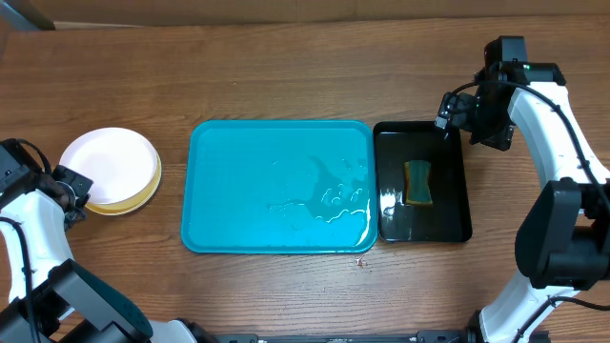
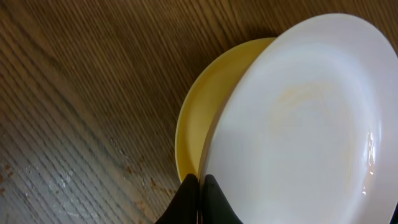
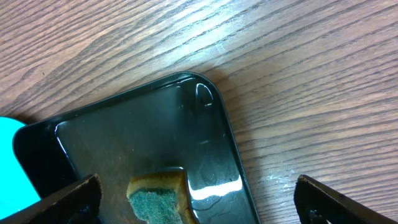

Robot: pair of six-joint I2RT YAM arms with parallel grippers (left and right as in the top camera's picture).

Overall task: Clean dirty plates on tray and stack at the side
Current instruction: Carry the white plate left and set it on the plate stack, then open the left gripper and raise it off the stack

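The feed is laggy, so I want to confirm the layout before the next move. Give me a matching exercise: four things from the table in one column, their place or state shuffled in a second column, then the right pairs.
Things
1. white plate
2. pale yellow plate
3. turquoise tray
4. sponge

Places or states
A. lies in the black tray
B. holds no plates, with water on its floor
C. above the pale yellow plate, with nothing on it
D. beneath the white plate, with only part of its rim showing

Pairs: 1-C, 2-D, 3-B, 4-A
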